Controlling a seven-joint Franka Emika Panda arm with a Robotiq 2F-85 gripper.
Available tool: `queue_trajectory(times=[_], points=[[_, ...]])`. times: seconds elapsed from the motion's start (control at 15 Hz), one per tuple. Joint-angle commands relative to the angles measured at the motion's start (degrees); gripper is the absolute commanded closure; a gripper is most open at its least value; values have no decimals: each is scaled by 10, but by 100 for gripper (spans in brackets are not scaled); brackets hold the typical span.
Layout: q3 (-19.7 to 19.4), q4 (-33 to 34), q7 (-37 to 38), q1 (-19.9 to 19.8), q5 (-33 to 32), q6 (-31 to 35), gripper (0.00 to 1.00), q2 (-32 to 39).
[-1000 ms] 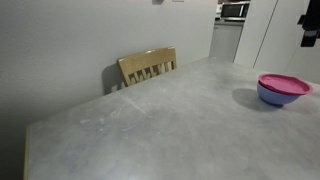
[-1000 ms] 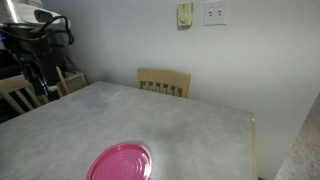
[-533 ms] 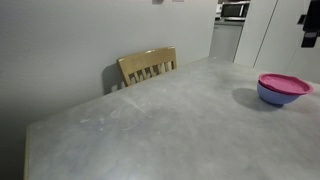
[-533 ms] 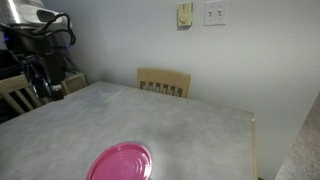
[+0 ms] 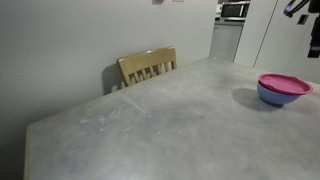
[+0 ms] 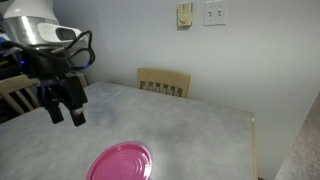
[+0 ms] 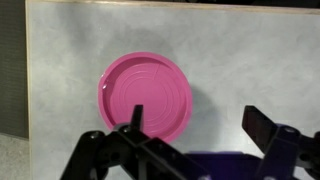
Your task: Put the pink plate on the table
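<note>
While the gripper is hanging above, spread wide and holding nothing, the pink plate is sitting on a blue bowl on the grey bench, and a wooden chair is standing behind

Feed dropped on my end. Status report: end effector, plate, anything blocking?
End effector open, empty, hovering above the table. Pink plate sitting on the bowl, untouched. Nothing seen between them.
</note>
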Motion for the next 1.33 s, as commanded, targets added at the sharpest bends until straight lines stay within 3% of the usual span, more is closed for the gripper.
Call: queue_trajectory(times=[0.0,0.2,0.4,0.87,0.93,1.07,1.27], points=[[-41,-6,-109,-19,19,74,0,41],[-71,-1,-224,-19,58,118,0,77],[-70,13,-255,-18,104,112,0,118],[-34,49,-132,-22,109,114,0,195],[-33,30,-149,-26,97,108,0,168],[-28,39,-132,-25,97,108,0,183],[-35,32,-47,-31,114,108,0,169]])
